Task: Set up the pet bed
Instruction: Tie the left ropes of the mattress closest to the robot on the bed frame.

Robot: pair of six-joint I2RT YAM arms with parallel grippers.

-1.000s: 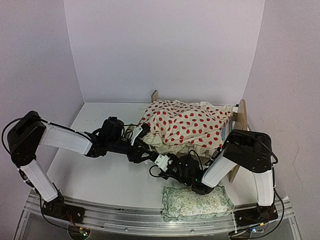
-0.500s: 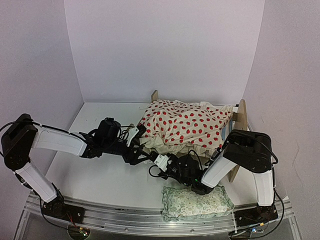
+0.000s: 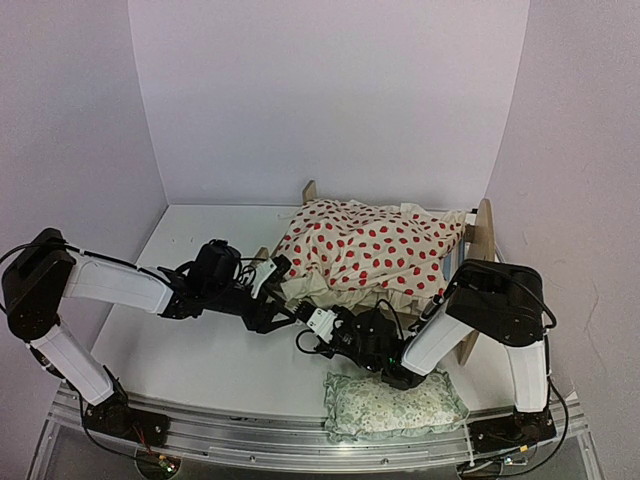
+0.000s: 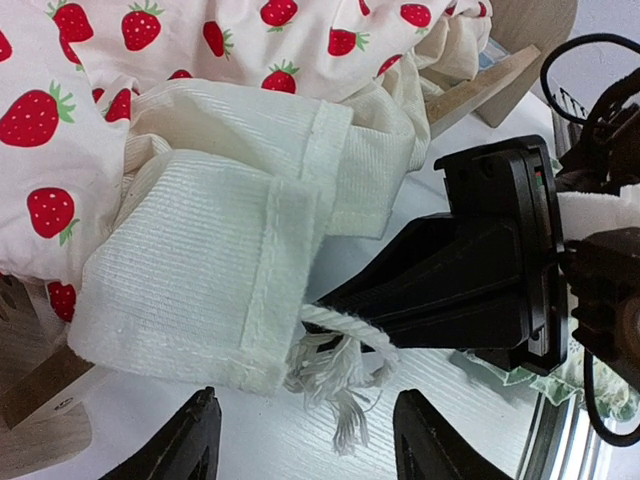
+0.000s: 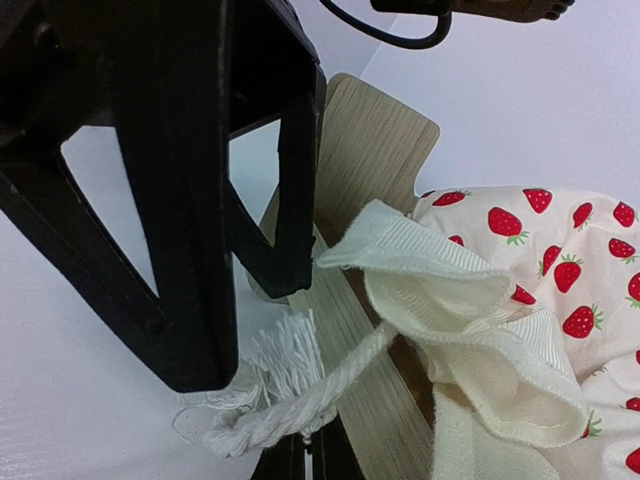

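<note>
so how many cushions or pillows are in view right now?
2. The strawberry-print cushion lies bunched on the pet bed, back right; the green floral pillow lies at the table's near edge. Anything under the cushion would be hidden.

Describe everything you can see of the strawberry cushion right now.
The cushion is cream fabric printed with red strawberries, lying rumpled over the pet bed frame. At its near-left edge a ribbed white hem folds over, with a frayed white cord hanging out. The right gripper is shut on that cord.
</note>
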